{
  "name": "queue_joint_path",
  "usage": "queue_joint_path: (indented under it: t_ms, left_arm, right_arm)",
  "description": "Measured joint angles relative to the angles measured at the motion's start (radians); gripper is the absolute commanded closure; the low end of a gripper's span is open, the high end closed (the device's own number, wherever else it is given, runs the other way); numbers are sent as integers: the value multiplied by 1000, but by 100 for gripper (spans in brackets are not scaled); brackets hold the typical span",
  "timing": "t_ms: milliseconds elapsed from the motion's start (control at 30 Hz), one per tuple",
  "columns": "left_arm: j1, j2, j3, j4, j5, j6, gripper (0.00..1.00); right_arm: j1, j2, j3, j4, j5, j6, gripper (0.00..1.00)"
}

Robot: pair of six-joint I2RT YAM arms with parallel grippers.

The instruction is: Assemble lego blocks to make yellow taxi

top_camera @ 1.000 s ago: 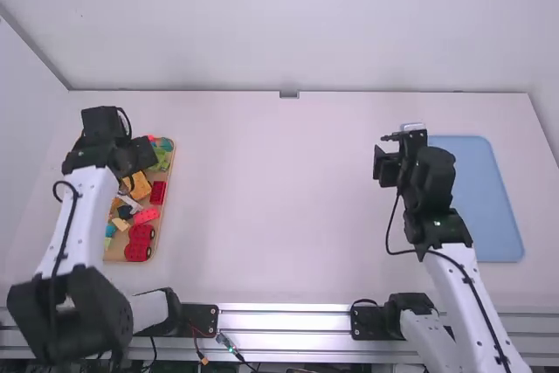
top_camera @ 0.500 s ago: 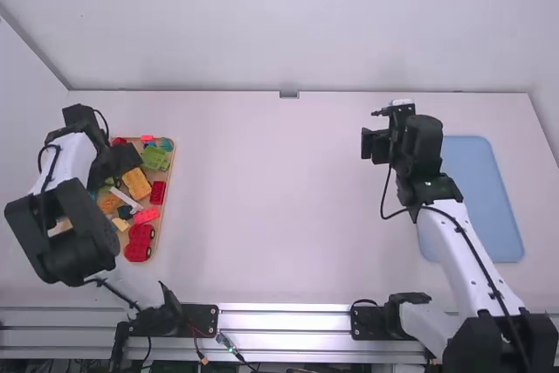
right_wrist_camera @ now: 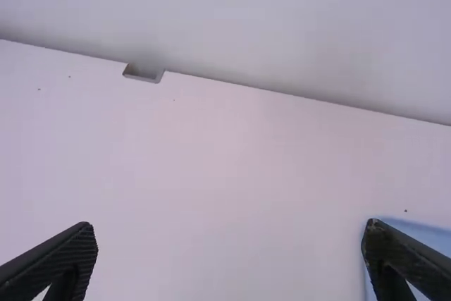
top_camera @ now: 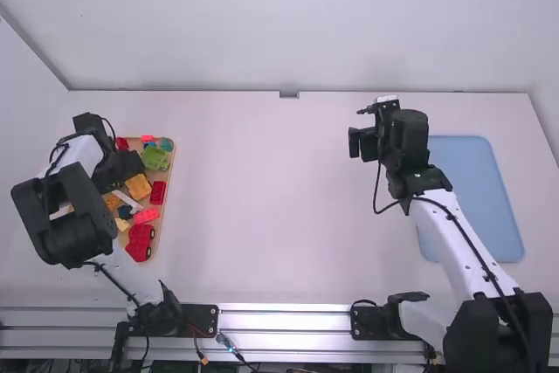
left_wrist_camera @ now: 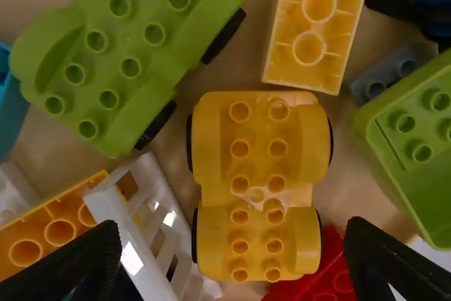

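Observation:
In the high view my left gripper (top_camera: 125,165) is over the left part of the block tray (top_camera: 172,160). The left wrist view has this gripper (left_wrist_camera: 232,226) open above a yellow car base (left_wrist_camera: 257,181) with black wheels, nothing held. Close by are a yellow block (left_wrist_camera: 317,26), a green car base (left_wrist_camera: 120,54), a green hollow piece (left_wrist_camera: 416,139), an orange block (left_wrist_camera: 53,234) and a red block (left_wrist_camera: 325,276). Right of the table's middle, my right gripper (top_camera: 362,142) is raised; in its wrist view the gripper (right_wrist_camera: 229,227) stands open over bare table.
A flat blue tray (top_camera: 480,189) lies on the right side of the table, beside the right arm. A red car sits in the near end of the block tray. A white piece (left_wrist_camera: 151,230) leans among the blocks. A wall runs along the far edge.
The left arm has come down, its gripper shifting slightly left and nearer the camera and uncovering more of the tray. The right gripper has moved left and a little farther away.

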Motion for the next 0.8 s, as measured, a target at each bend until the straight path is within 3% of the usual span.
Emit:
queue_joint_path:
  t_ms: [800]
  left_arm:
    - [-76,-17,-77,137,-2,14,21]
  right_arm:
    - [16,0,7,1,0,-23,1]
